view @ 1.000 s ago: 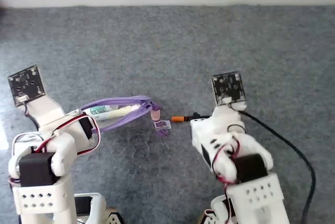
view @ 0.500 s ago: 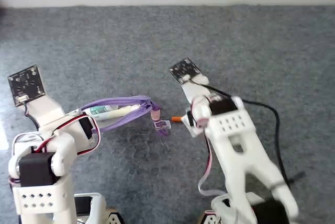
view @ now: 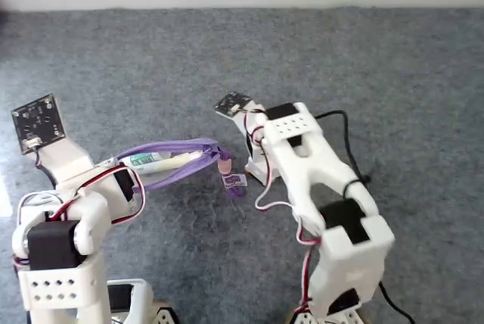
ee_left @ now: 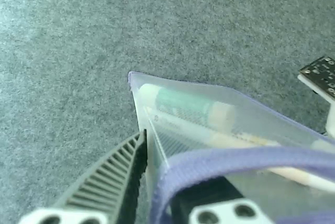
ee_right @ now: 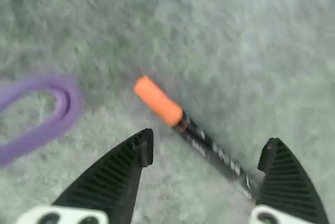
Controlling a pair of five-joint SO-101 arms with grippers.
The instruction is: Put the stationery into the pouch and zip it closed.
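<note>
A clear pouch with purple trim lies left of centre, its mouth open toward the middle, with a green-and-white tube and a pale pen inside. My left gripper is shut on the pouch's left end; in the left wrist view the left gripper pinches the pouch wall. A black pen with an orange cap lies on the carpet. My right gripper hangs open just above it, one finger on each side. In the high view the right gripper covers the pen.
A purple zipper loop and small tag lie off the pouch's right end, close to the pen. Grey carpet covers the table up to a white wall at the back. A black cable trails right of the right arm.
The right arm has unfolded and swung forward and left, bringing its gripper down over the orange-capped pen, which it now hides in the high view. The left arm and pouch have stayed still.
</note>
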